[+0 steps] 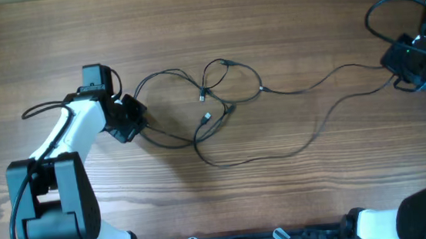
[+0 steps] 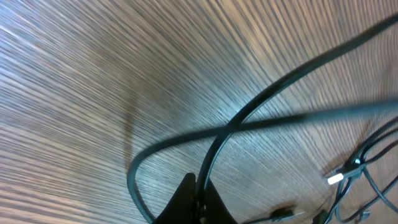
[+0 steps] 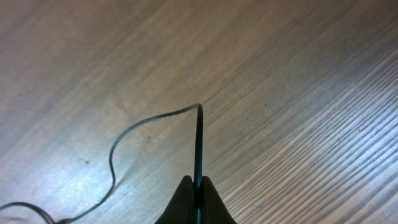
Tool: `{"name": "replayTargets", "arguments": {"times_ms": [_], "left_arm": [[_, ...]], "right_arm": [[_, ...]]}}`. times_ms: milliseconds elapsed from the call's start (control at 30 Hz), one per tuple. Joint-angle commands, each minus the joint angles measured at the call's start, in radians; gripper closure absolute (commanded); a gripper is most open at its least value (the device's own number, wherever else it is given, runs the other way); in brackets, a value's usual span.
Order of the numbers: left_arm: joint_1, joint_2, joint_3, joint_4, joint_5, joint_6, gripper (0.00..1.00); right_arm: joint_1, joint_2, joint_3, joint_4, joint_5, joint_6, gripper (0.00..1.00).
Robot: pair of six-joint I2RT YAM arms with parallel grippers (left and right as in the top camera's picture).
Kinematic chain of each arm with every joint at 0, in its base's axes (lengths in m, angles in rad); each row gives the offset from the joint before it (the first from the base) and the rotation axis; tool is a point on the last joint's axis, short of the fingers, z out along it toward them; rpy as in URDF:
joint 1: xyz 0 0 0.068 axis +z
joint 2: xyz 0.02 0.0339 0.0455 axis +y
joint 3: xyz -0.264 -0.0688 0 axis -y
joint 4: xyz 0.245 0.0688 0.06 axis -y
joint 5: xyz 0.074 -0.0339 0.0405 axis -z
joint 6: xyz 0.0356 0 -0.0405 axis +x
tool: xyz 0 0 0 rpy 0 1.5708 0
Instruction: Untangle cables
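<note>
Quick rundown. The thin black flexible cables (image 1: pixel 236 158) are spread over the brown wood-grain table (image 1: pixel 281 13), and the messy knot (image 1: pixel 215 96) of loops sits roughly mid-table, so everything here is placed relative to that knot. One of the small silvery plug tips (image 1: pixel 206 118) pokes out right at the knot's lower edge.

Left of the knot, just beside its outermost loop, is the black two-finger left gripper (image 1: pixel 130 117) on its white arm. From the left wrist camera its dark fingers look pressed together on one strand of the cables (image 2: pixel 249 115), which comes up out of the tips and curves off toward the knot. A second, blurry strand crosses over it. One bright plug tip shows on the knot side of that view.

Way off to the right of the knot, well apart from it, is the right gripper (image 1: pixel 399 63). Two long strands run from the knot out to it: an upper wavy one and a lower one that sweeps wide below the knot. On the right wrist camera the right gripper (image 3: pixel 196 185) is pinching a single strand, which goes straight up from the closed tips, kinks over sharply, then snakes down onto the wood.
</note>
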Motion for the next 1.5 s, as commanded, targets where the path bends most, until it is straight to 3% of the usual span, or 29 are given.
{"name": "replayTargets", "arguments": {"times_ms": [0,267,467,600,700,733,767,800,833,867,967,1167,1300,1467], "left_arm": [[-0.037,0.003,-0.003,-0.001,-0.046,0.024,0.96],[-0.061,0.003,-0.003,0.000,-0.050,0.024,0.96],[-0.061,0.003,-0.003,0.000,-0.050,0.024,0.96],[-0.061,0.003,-0.003,0.000,-0.050,0.024,0.96],[-0.061,0.003,-0.003,0.000,-0.050,0.024,0.96],[-0.061,0.003,-0.003,0.000,-0.050,0.024,0.96],[-0.061,0.003,-0.003,0.000,-0.050,0.024,0.96],[-0.061,0.003,-0.003,0.000,-0.050,0.024,0.96],[-0.061,0.003,-0.003,0.000,-0.050,0.024,0.96],[-0.061,0.003,-0.003,0.000,-0.050,0.024,0.96],[-0.061,0.003,-0.003,0.000,-0.050,0.024,0.96],[-0.061,0.003,-0.003,0.000,-0.050,0.024,0.96],[-0.061,0.003,-0.003,-0.001,-0.050,0.024,0.96],[-0.061,0.003,-0.003,0.000,-0.050,0.024,0.96]], "right_arm": [[-0.011,0.048,-0.002,-0.008,0.086,-0.011,0.96],[-0.184,0.056,-0.002,0.002,0.102,-0.009,0.95],[-0.386,0.056,-0.002,0.078,-0.068,0.000,0.96],[-0.414,0.056,-0.002,0.165,-0.107,-0.060,0.96],[-0.412,0.066,-0.002,0.246,-0.328,-0.126,0.96],[-0.412,0.067,-0.002,0.259,-0.366,-0.127,0.90],[-0.412,0.067,-0.002,0.268,-0.396,-0.129,0.75],[-0.410,0.067,-0.002,0.270,-0.445,-0.134,0.48],[-0.406,0.067,-0.002,0.266,-0.481,-0.137,0.35],[-0.402,0.067,-0.002,0.259,-0.517,-0.155,0.30],[-0.365,0.067,-0.002,0.207,-0.636,-0.246,0.29],[-0.182,0.067,-0.002,0.015,-0.633,-0.375,0.32],[-0.038,0.067,-0.002,-0.119,-0.546,-0.338,0.30],[0.145,0.067,-0.068,-0.161,-0.366,-0.139,0.20]]}}
